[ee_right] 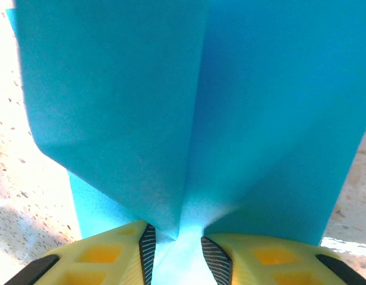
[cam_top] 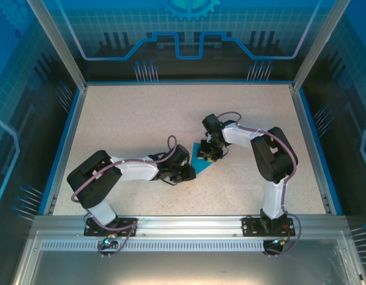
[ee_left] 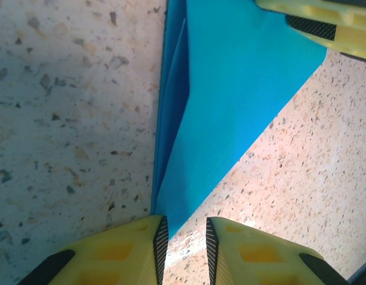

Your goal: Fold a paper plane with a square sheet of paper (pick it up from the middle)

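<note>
1. Top external view: the sheet of paper (cam_top: 204,165) lies as a teal folded triangle on the speckled table (cam_top: 129,119), and both arms are right on it! The left gripper (cam_top: 192,172) sits at the sheet's near-left corner, and the right gripper (cam_top: 207,155) is down on its far edge. From up here nobody can tell how the fingers stand.

2. Left wrist view: the sheet of paper (ee_left: 230,89) runs away from the camera, with a long fold line down its left side and a sharp tip pointing at the left gripper (ee_left: 184,228). The 2 yellow fingers (ee_left: 135,249) stand apart with bare table between them. The tip just reaches the left pad and nothing is pinched. At the sheet's far corner, a finger of the right gripper (ee_left: 325,15) rests on the paper.

3. Right wrist view: the right gripper (ee_right: 177,237) is open over it! The sheet of paper (ee_right: 123,107) rises ahead, its centre crease funnelling straight down between the 2 fingers (ee_right: 146,249), which stand apart.
</note>
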